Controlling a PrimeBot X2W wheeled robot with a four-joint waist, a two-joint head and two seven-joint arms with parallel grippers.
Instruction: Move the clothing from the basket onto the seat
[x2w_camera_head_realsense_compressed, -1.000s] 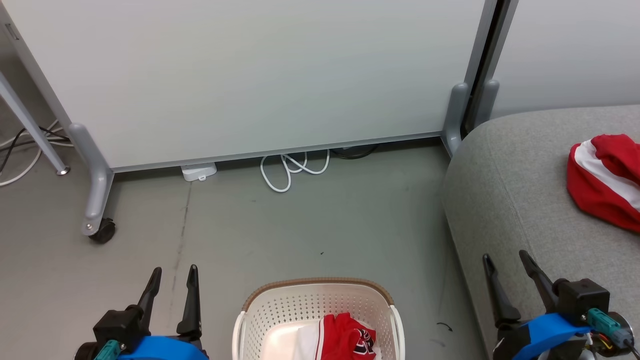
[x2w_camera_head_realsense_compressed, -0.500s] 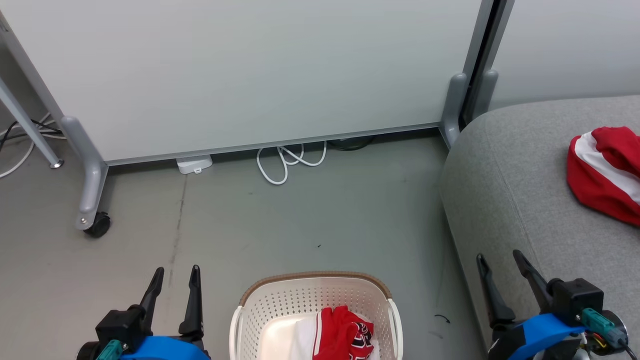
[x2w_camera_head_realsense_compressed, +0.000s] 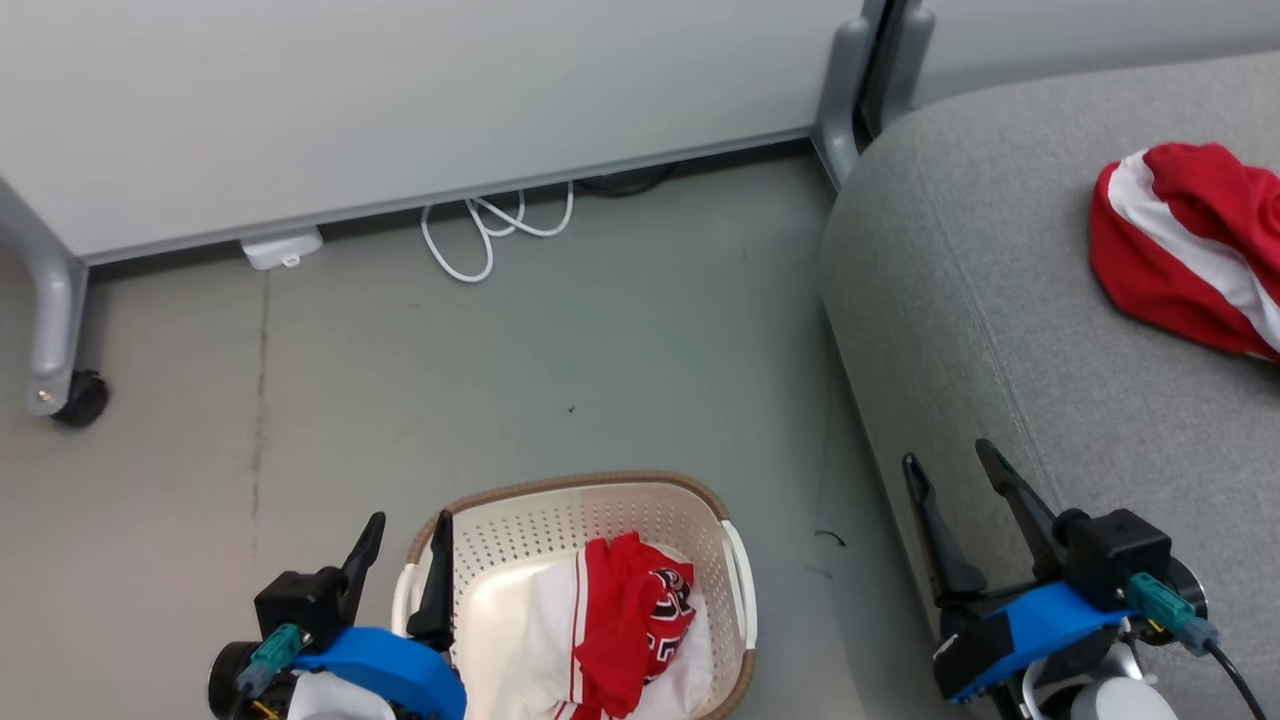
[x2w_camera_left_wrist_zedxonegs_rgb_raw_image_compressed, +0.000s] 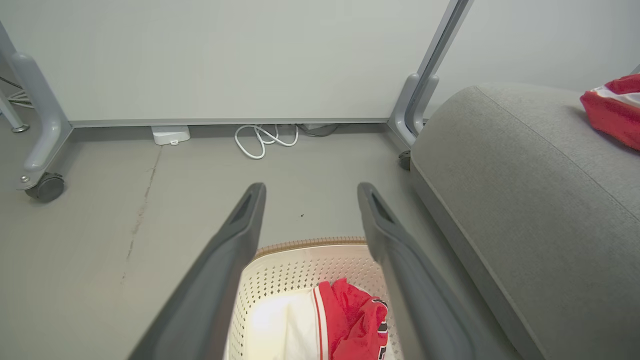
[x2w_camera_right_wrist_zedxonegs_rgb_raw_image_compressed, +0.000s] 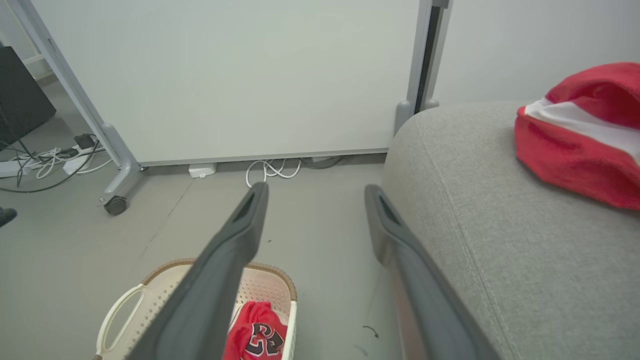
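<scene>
The left pincer (x2w_camera_head_realsense_compressed: 409, 519), open and empty, hovers at the basket's (x2w_camera_head_realsense_compressed: 560, 486) left rim, a red jersey (x2w_camera_head_realsense_compressed: 625, 620) lying inside, while the right pincer (x2w_camera_head_realsense_compressed: 947, 454), likewise open and empty, sits by the seat's (x2w_camera_head_realsense_compressed: 1000, 300) near edge, and farther off a red-and-white garment (x2w_camera_head_realsense_compressed: 1180, 250) rests on the seat.

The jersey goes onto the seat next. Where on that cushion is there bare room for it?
The seat is bare grey fabric from its rounded left edge across to the red striped garment, and down to the right tool. It is crowded only at the upper right, where that garment lies.
</scene>
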